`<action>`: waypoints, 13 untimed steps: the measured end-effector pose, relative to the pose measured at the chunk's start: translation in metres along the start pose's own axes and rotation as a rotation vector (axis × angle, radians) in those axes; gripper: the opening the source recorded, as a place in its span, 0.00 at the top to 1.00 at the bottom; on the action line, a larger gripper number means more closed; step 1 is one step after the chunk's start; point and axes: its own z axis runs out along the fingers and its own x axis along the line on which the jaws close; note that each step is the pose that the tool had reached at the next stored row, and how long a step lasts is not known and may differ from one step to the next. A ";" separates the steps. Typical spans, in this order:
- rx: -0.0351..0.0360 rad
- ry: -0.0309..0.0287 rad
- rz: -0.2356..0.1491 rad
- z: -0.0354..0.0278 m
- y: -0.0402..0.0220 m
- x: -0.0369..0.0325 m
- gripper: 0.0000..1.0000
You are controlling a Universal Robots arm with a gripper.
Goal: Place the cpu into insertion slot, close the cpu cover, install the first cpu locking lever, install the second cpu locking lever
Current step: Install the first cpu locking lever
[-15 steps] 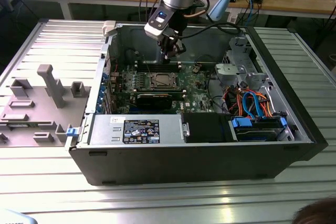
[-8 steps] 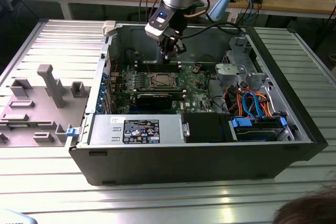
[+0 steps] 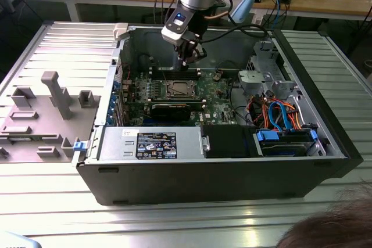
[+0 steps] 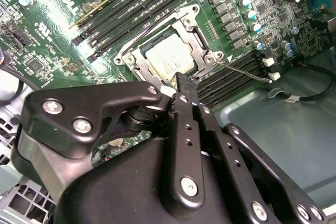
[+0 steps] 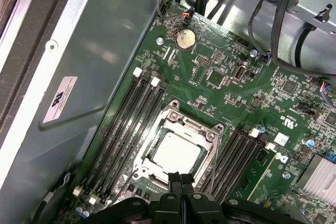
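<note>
The cpu (image 3: pixel 181 89) (image 4: pixel 169 60) (image 5: pixel 176 153) lies flat in the insertion slot (image 3: pixel 170 92) on the green motherboard inside the open computer case. The silvery cpu cover (image 4: pixel 198 36) (image 5: pixel 212 145) is folded down around the chip, framing its pale top. A thin wire locking lever (image 4: pixel 244 70) sticks out sideways from one corner of the socket, raised off the board. My gripper (image 3: pixel 186 64) (image 4: pixel 182 81) (image 5: pixel 181 178) hangs just above the socket's edge, its two black fingers pressed together with nothing between them.
Black memory slots (image 5: pixel 126 119) flank the socket on both sides. The case's metal walls (image 3: pixel 124 50) surround the board. A power supply box (image 3: pixel 151 143) sits at the front, and a drive cage with orange and blue cables (image 3: pixel 279 114) at the exterior view's right. A grey fixture (image 3: pixel 55 94) lies outside.
</note>
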 end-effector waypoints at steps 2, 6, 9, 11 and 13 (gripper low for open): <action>0.0001 -0.0004 -0.005 0.0000 0.0000 0.0000 0.89; 0.0003 -0.0012 -0.013 0.0000 0.0000 0.0000 0.89; 0.0007 -0.0020 -0.022 0.0000 0.0000 0.0000 0.89; 0.0008 -0.0026 -0.028 0.0000 0.0000 0.0000 0.89; 0.0010 -0.0030 -0.033 0.0000 0.0000 0.0000 0.89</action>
